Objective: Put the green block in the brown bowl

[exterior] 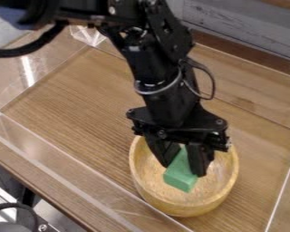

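The black two-fingered gripper (184, 161) points steeply down into the bowl, its jaws pinching the small flat bright-green block (180, 174) between them. The block sits tilted, low inside the hollow of the round light-brown wooden bowl (145, 179); whether it touches the bottom cannot be told. The bowl rests on a wood-grain table (75, 100) near its front edge.
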`<control>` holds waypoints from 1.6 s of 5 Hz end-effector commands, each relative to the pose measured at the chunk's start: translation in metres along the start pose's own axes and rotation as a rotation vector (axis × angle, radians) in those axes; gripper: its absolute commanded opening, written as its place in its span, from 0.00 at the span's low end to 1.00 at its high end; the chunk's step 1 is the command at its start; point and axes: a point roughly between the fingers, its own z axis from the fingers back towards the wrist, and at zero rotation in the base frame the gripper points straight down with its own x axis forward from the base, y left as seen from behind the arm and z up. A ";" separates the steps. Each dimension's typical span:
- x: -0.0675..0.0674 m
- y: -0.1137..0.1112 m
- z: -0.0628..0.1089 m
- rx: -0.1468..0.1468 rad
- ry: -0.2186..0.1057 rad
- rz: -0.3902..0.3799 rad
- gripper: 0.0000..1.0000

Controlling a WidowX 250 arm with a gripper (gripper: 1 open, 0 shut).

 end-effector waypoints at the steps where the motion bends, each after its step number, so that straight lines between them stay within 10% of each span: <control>1: 0.007 -0.003 0.002 -0.012 -0.028 -0.012 0.00; 8: 0.009 0.004 -0.005 -0.027 -0.005 0.006 0.00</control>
